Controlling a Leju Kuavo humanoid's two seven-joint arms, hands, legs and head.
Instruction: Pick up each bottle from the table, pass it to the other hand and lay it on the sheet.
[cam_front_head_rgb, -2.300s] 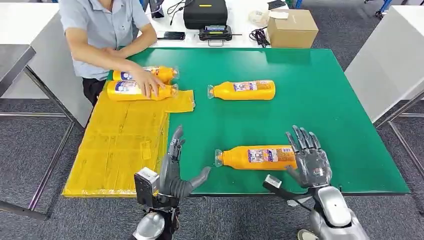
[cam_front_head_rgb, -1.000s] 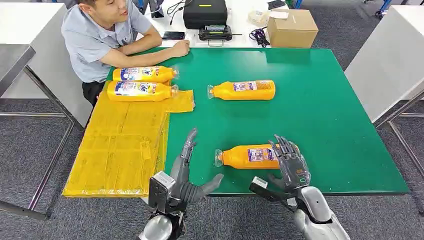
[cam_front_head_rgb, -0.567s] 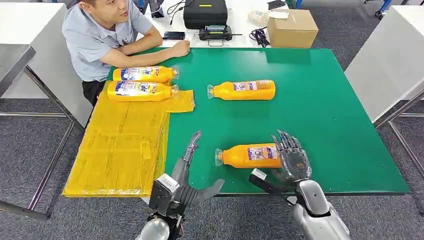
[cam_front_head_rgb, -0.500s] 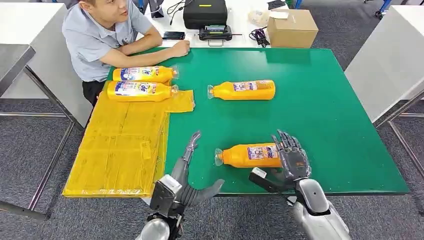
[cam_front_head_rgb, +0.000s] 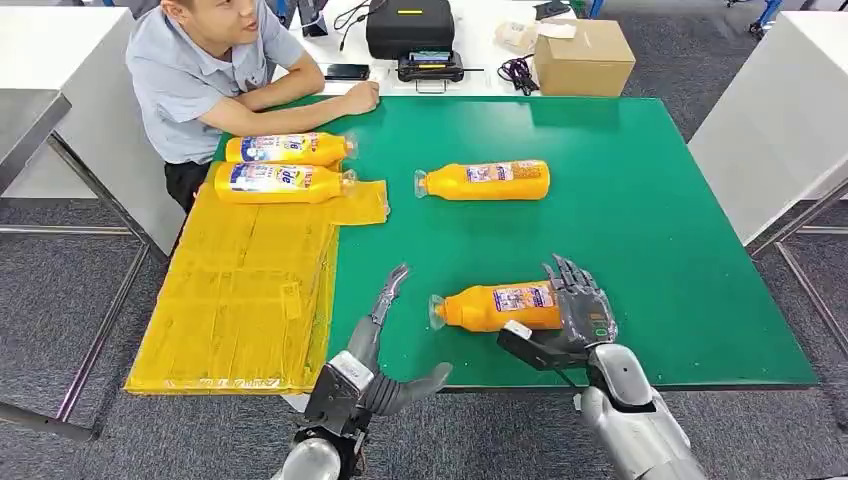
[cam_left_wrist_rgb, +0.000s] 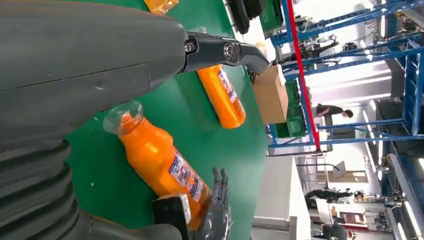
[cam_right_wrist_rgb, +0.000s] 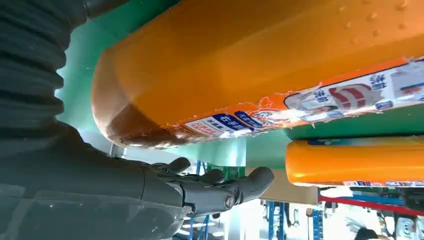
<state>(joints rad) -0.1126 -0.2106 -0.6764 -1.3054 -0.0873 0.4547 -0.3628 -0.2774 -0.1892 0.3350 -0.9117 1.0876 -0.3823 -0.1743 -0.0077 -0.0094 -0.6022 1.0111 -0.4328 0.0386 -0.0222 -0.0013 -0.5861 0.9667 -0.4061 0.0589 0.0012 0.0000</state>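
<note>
An orange bottle (cam_front_head_rgb: 495, 305) (cam_left_wrist_rgb: 160, 165) (cam_right_wrist_rgb: 250, 65) lies near the front edge of the green table (cam_front_head_rgb: 650, 220), cap pointing left. My right hand (cam_front_head_rgb: 582, 312) (cam_right_wrist_rgb: 125, 190) is open at its base end, not gripping it. My left hand (cam_front_head_rgb: 385, 362) (cam_left_wrist_rgb: 90, 65) hovers open just left of the cap, fingers spread, touching nothing. A second bottle (cam_front_head_rgb: 485, 180) (cam_left_wrist_rgb: 222, 95) (cam_right_wrist_rgb: 355, 162) lies mid-table. Two more bottles (cam_front_head_rgb: 285, 148) (cam_front_head_rgb: 280, 183) lie side by side at the far end of the yellow sheet (cam_front_head_rgb: 240, 290).
A person (cam_front_head_rgb: 190, 70) sits at the table's far left corner, forearm resting on the green top beside the sheet's bottles. Behind the table stand a cardboard box (cam_front_head_rgb: 583, 55) and a black case (cam_front_head_rgb: 410, 25). White tables flank both sides.
The person's hand left the sheet's bottles. My right hand moved in from the bottle's right and came down open at its base, which shifted slightly away from me. My left hand drifted right, toward the cap.
</note>
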